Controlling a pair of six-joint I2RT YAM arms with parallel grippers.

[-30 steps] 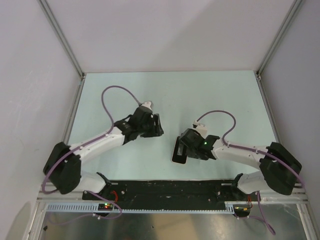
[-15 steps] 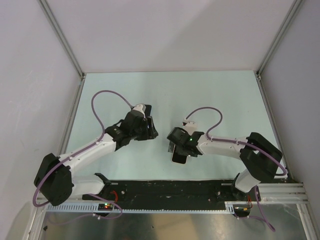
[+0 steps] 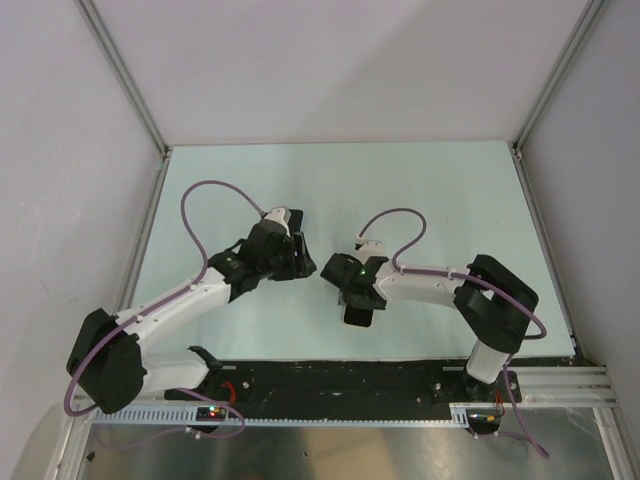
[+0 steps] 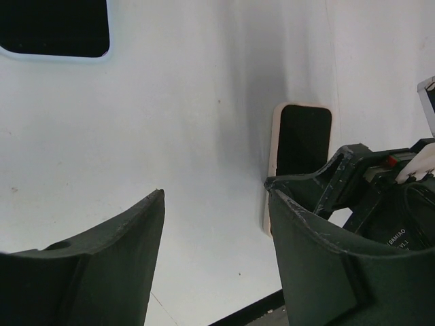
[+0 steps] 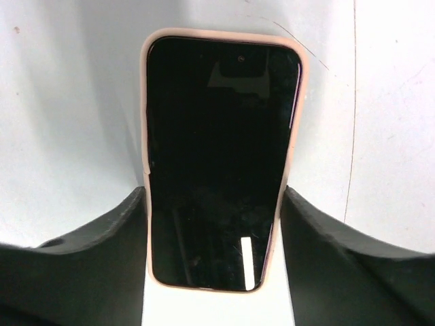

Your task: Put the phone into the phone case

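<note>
While the right wrist view is up, I note the phone [image 5: 221, 156] lying flat on the bench [image 5: 68, 102], glossy black face up, with a pale rim all round and one short end toward the camera. My right gripper [image 5: 214, 193] straddles its near half, one of the fingers [image 5: 115, 258] at each long edge, right up against the rim. Cannot tell from here whether they press on it or only stand beside it.

Top view: phone [image 3: 360, 313] sits near the middle of the bench [image 3: 430, 190], toward the near edge, its far end hidden under the right gripper [image 3: 352, 288]. The left gripper [image 3: 295, 255] is just to the left and a little farther back, apart from the right one.

Left wrist view: the left gripper [image 4: 216, 190] has its fingers wide apart with only bench between them, holding nothing. The phone case [image 4: 54, 27] lies flat on the bench in the top left corner of that view, black, cut off by the frame edges, well apart from the phone [image 4: 304, 139]. Phone is not in the case. In the top view I cannot separate the case from the dark body of the left gripper.
</note>
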